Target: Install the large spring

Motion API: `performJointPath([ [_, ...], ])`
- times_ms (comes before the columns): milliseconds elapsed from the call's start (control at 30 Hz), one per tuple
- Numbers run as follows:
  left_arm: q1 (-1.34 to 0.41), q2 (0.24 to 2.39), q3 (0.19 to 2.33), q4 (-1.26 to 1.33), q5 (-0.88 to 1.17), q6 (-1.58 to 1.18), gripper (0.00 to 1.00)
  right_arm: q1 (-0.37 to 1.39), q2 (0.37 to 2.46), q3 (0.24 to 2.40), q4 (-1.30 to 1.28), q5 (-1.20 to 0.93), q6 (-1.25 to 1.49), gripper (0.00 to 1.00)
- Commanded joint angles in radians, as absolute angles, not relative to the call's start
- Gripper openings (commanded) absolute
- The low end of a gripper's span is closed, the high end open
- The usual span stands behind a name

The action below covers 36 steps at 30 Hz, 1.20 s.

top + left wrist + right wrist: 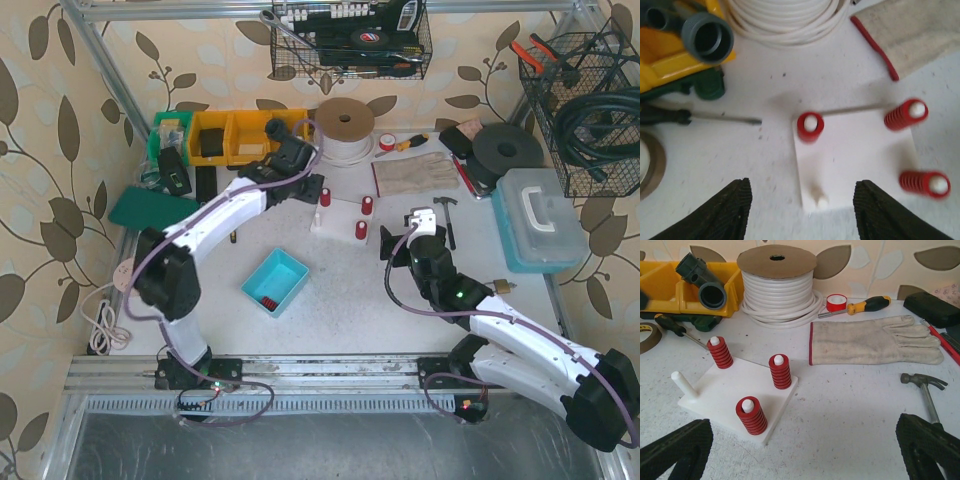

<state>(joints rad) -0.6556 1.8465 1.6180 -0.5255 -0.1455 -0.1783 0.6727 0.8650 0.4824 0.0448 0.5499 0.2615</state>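
Note:
A white base plate (340, 216) holds three red springs on pegs (325, 197) (368, 205) (360, 231). In the right wrist view the plate (727, 392) shows its springs (720, 352) (780, 371) (751, 415) and one bare white peg (682, 384). My left gripper (303, 190) hovers over the plate's left edge, open and empty (807, 220), with the bare peg (821, 200) well below its fingers (725, 212). My right gripper (412, 238) is wide open and empty (802, 455), to the right of the plate.
A blue bin (275, 282) with small red parts sits in front of the plate. A cable spool (345, 128), yellow bins (225, 135), a glove (415, 172), a hammer (447, 215), a screwdriver (700, 117) and a teal toolbox (540, 215) surround the work area.

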Motion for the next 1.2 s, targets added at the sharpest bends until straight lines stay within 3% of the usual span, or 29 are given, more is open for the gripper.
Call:
performJointPath([
  [0, -0.658, 1.674, 1.467, -0.650, -0.109, -0.219, 0.58, 0.669, 0.862, 0.475, 0.040, 0.535, 0.264, 0.98],
  [167, -0.658, 1.502, 1.272, -0.716, -0.059, -0.253, 0.38, 0.667, 0.861, 0.475, 0.041, 0.531, 0.268, 0.98],
  [433, -0.659, 1.300, 1.018, -0.684, 0.040, -0.302, 0.27, 0.666, 0.874, 0.481, 0.080, 0.390, 0.240, 0.97],
  [667, -0.658, 1.351, 0.933, -0.620, 0.184, -0.307, 0.32, 0.667, 0.947, 0.487, 0.168, 0.156, 0.206, 0.94],
  [900, -0.658, 1.479, 0.931, -0.604, 0.221, -0.288, 0.47, 0.667, 0.944, 0.490, 0.136, 0.216, 0.209, 0.93],
  [1167, -0.658, 1.558, 0.929, -0.626, 0.183, -0.272, 0.50, 0.667, 0.944, 0.491, 0.126, 0.239, 0.215, 0.93],
])
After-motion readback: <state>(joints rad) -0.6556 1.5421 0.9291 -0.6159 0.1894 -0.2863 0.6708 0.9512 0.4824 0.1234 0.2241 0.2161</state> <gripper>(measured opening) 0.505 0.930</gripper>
